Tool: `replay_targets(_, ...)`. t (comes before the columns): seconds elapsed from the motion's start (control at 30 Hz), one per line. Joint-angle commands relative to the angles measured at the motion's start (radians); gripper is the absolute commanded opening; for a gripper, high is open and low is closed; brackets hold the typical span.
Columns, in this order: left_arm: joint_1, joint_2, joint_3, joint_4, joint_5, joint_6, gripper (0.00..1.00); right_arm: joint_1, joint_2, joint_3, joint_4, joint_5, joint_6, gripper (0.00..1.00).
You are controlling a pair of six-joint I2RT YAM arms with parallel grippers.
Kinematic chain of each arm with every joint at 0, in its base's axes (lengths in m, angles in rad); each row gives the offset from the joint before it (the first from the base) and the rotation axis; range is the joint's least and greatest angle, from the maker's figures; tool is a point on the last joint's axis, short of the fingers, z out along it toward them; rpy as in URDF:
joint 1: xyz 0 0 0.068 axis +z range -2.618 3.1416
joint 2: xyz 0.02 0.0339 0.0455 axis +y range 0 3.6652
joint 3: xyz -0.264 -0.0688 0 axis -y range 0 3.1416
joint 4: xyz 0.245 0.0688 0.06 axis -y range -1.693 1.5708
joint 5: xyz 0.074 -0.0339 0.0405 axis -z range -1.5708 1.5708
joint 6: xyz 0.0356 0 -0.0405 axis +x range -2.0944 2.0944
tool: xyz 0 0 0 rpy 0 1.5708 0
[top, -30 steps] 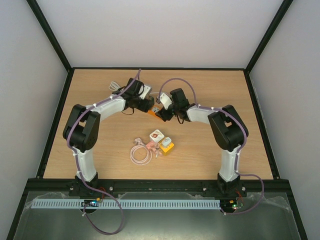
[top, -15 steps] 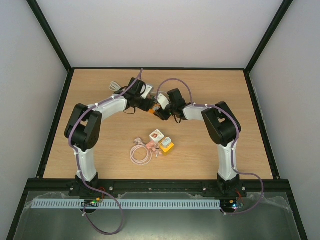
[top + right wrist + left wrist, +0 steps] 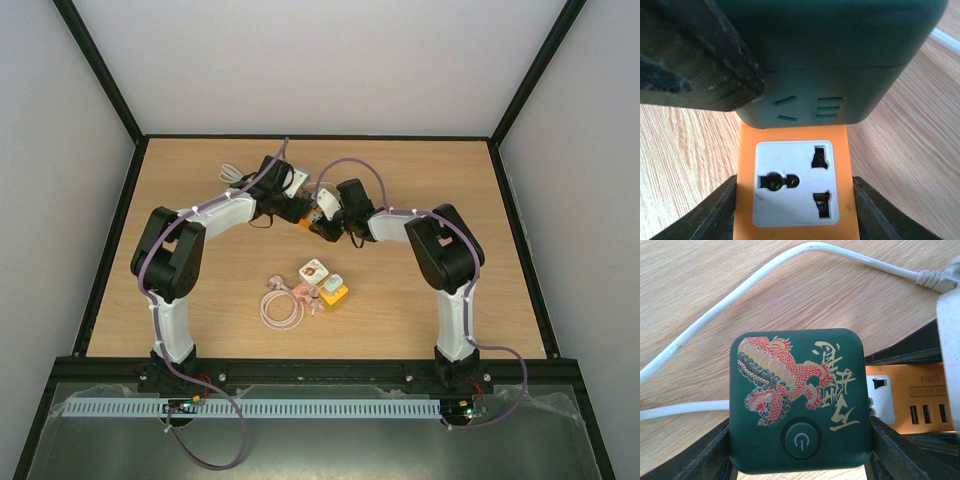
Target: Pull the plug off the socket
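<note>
A dark green power cube (image 3: 800,390) with a red and gold dragon and a power button sits between the fingers of my left gripper (image 3: 800,452), which is shut on its two sides. A white cord (image 3: 740,290) runs behind it. My right gripper (image 3: 797,215) is shut on an orange socket cube (image 3: 795,145) with a white outlet face. The green cube (image 3: 840,50) butts against the far end of the orange cube. I cannot tell whether prongs are still seated. In the top view both grippers (image 3: 298,210) (image 3: 325,222) meet at the table's middle back.
Near the table's centre lie a white cube with a red print (image 3: 314,270), a yellow cube (image 3: 334,292) and a coiled pink cable (image 3: 283,305). The white cord (image 3: 228,175) loops at the back left. The wooden table (image 3: 450,300) has walls on three sides.
</note>
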Motion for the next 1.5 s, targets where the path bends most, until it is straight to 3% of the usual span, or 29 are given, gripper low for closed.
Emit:
replay_targets(0.0,-0.008,-0.045,0.007,0.028,0.049,0.004,0.49,0.001,-0.016,-0.035,-0.029,0.021,-0.006,0.25)
replay_targets(0.67,0.002,-0.087,0.002,0.045,0.094,-0.008,0.44,-0.004,0.044,-0.026,-0.030,0.029,0.008,0.13)
replay_targets(1.13,-0.033,-0.129,-0.057,0.109,-0.010,0.057,0.42,-0.011,0.052,-0.023,-0.035,0.021,0.018,0.11)
replay_targets(1.3,0.007,-0.111,-0.028,0.074,0.112,-0.008,0.40,-0.011,0.055,-0.020,-0.038,0.024,0.017,0.10)
replay_targets(1.47,0.028,-0.106,-0.013,0.067,0.137,-0.031,0.41,-0.011,0.056,-0.022,-0.038,0.024,0.016,0.10)
